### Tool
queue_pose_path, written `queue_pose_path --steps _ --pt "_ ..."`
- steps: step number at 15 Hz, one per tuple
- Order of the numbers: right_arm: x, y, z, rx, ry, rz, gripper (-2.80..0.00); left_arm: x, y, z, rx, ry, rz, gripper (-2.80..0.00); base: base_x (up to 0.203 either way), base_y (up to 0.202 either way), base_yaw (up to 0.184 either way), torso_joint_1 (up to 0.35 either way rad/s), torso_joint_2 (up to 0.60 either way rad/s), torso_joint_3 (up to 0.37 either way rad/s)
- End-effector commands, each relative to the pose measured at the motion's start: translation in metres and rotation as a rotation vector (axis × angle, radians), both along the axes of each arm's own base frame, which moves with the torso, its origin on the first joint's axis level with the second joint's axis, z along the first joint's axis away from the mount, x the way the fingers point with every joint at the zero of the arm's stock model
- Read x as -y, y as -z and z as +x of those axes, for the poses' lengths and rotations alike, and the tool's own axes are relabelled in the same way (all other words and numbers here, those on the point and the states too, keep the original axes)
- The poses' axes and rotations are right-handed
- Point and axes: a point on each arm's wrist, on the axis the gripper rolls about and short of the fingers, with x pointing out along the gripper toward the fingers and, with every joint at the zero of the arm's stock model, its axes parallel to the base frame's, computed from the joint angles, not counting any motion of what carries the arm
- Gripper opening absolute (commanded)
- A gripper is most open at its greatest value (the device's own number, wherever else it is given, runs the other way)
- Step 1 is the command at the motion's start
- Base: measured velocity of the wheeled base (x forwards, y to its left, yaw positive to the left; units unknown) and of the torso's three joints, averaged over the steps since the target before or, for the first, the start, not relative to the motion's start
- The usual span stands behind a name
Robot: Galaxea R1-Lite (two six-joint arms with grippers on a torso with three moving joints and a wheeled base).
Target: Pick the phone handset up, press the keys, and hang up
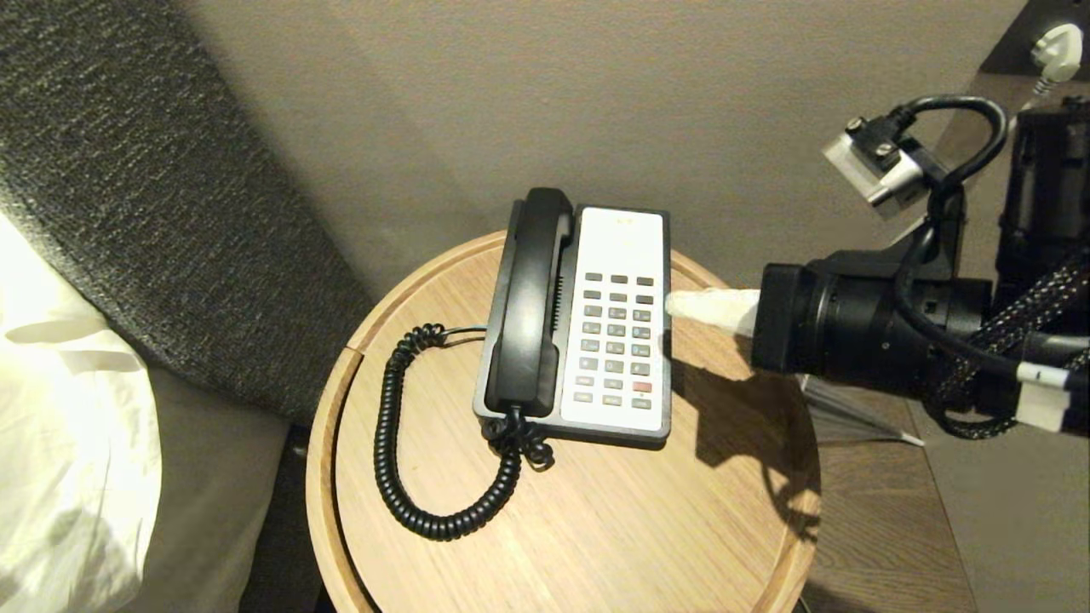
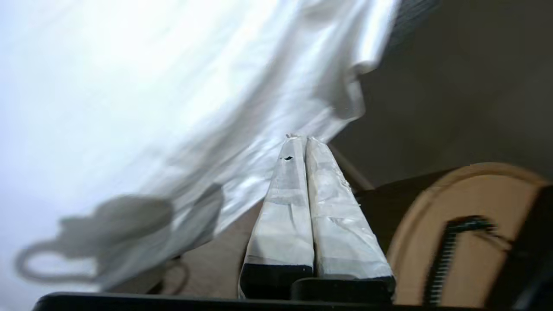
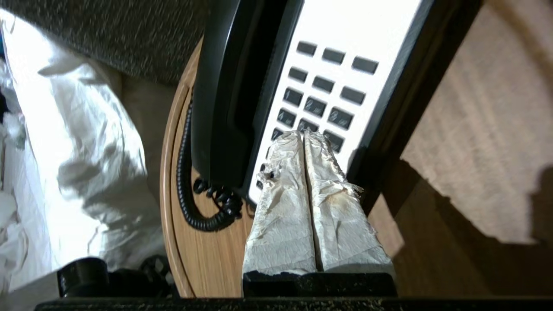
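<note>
Handset (image 1: 530, 306), black and slim, lies seated in the cradle on the far side of the phone base (image 1: 620, 255) from the right gripper (image 1: 673, 304), with its coiled cord (image 1: 400, 443) looping over the round wooden table (image 1: 596, 528) beyond it. The right gripper reaches in level from the base's open side, its paper-wrapped fingers (image 1: 711, 308) pressed flat together with nothing between them, the tips at the edge of the keypad (image 1: 616, 339). From the head camera the tips seem to sit just off the key columns; the right wrist camera shows them over the lower rows of keys (image 3: 322, 93), though whether they touch a key cannot be told from either angle. The left gripper (image 2: 301, 139) is outside the head view. Only its own wrist camera shows it: taped fingers (image 2: 283, 216) closed against each other, empty, held out over white bedding (image 2: 151, 86), with the table rim (image 2: 414, 224) and a blurred stretch of cord off to one side.
</note>
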Motion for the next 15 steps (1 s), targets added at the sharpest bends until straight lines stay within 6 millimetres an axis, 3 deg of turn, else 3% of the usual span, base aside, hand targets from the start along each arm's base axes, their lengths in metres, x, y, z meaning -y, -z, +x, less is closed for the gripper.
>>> queue_pose_path --steps 1,5,7,9,11,15 --pt "0.007 -0.006 -0.001 0.016 0.020 0.021 -2.80 -0.004 0.043 -0.029 0.012 -0.086 0.021 -2.80 0.000 0.000 0.000 0.000 0.00 0.000" --pt "0.015 -0.013 -0.004 0.041 0.033 0.042 -2.80 -0.003 0.104 -0.054 -0.033 -0.136 0.226 -2.80 0.000 0.000 0.000 0.000 0.00 0.000" --pt "0.019 -0.014 -0.008 0.045 0.034 0.050 -2.80 0.000 0.134 -0.060 -0.039 0.004 0.422 -2.80 0.000 0.000 0.000 0.000 0.00 0.000" --pt "0.025 -0.017 -0.015 0.057 0.033 0.060 -2.80 0.003 0.156 -0.048 -0.035 0.143 0.539 -2.80 0.000 0.000 0.000 0.000 0.00 0.000" --pt "0.031 -0.021 -0.021 0.070 0.039 0.072 -2.80 0.007 0.167 -0.039 0.038 0.295 0.584 -2.80 0.000 0.000 0.000 0.000 0.00 0.000" --pt "0.050 -0.023 -0.034 0.093 0.063 0.089 -2.80 0.008 0.173 -0.035 0.092 0.332 0.599 -2.80 0.000 0.000 0.000 0.000 0.00 0.000"
